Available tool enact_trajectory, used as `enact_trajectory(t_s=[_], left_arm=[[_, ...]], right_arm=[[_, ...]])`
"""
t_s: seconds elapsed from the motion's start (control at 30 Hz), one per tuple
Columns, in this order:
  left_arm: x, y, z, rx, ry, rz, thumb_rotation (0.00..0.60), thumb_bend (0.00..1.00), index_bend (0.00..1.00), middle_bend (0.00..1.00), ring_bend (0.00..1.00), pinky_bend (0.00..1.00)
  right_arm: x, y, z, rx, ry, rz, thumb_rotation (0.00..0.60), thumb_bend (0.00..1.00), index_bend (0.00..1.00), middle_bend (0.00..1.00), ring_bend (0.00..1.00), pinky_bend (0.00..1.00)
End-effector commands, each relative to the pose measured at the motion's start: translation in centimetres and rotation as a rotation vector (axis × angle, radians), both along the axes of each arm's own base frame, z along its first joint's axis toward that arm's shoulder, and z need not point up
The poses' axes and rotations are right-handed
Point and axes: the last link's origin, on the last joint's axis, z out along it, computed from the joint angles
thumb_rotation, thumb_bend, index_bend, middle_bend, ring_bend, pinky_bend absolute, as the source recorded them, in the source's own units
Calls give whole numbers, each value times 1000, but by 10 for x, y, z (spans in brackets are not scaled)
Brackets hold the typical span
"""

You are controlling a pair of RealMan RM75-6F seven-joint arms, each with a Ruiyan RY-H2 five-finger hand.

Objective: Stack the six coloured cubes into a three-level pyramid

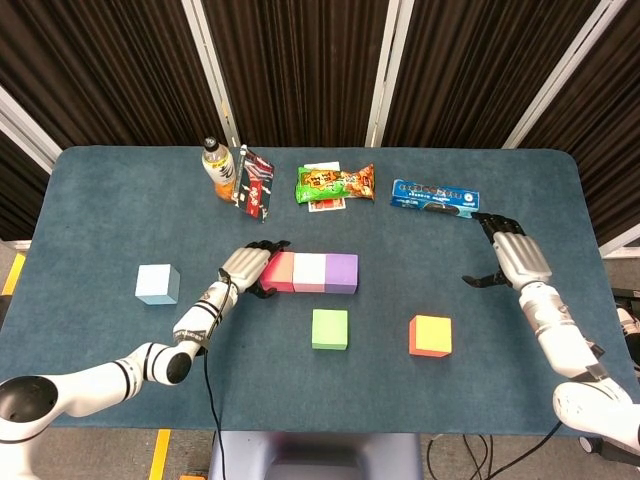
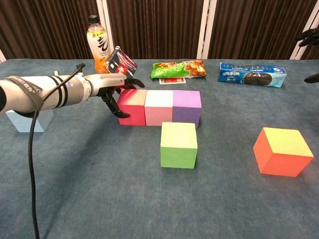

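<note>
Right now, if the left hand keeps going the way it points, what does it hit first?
The left hand points along the row, so it would meet the red cube first; its fingers look already against that cube's end.
</note>
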Motion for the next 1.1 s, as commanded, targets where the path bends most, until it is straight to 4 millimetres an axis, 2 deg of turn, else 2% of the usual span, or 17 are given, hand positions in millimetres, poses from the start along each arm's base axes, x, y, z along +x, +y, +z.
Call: enact_trajectory(t_s=[0.03, 0.27, 0.43, 0.63, 0.77, 1.1], left_arm=[[0, -1, 1, -1, 4, -2, 600, 324, 25, 88, 34, 130], [2, -4, 8, 9, -4, -13, 600, 328, 0, 3, 0, 115], [-1, -8, 27, 51, 0, -44, 600, 329, 0, 0, 0, 98], [-14, -12, 45, 120, 72, -83, 600, 329, 0, 0, 0, 79], [-18, -8, 39, 126, 112, -73, 600, 328, 0, 0, 0, 74], [-9, 6, 8, 102, 140, -57, 600, 328, 0, 0, 0, 65]], right_arm=[[0, 0, 0, -1, -2, 1, 600, 273, 80, 168, 28, 105], [0, 1, 3, -8, -8, -1, 600, 274, 80, 167, 27, 105], [-1, 3, 6, -15, -14, 1, 600, 275, 80, 168, 26, 105], [-3, 5, 7, -15, -19, 1, 600, 275, 79, 167, 26, 105], [-4, 6, 6, -15, -23, -2, 600, 276, 79, 167, 26, 105], [-8, 6, 7, -19, -21, -16, 600, 276, 79, 167, 26, 105]])
